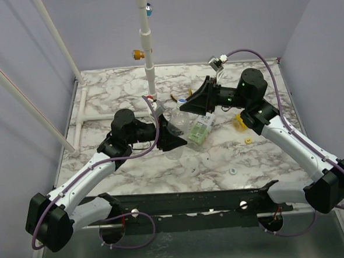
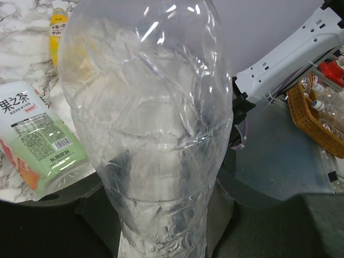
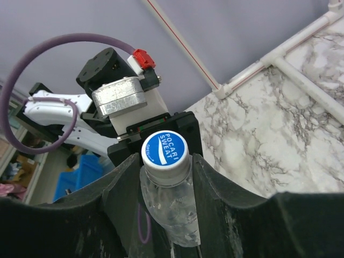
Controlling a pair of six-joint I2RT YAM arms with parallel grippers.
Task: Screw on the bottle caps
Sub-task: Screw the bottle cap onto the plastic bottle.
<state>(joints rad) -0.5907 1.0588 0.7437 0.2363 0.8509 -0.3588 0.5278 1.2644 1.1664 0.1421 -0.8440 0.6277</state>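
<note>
Three bottles, three caps; left tool pinches the unlabelled bottle (right tool: around its cap).

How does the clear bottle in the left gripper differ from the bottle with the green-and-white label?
The clear bottle is held by the left gripper; the labelled bottle lies on its side on the table. The clear bottle is bare and crumpled; the labelled bottle bears a green-and-white wrap. The clear bottle wears a blue cap, which sits between the fingers of the right gripper; whether the labelled bottle has one I cannot tell. Both are plastic.
</note>
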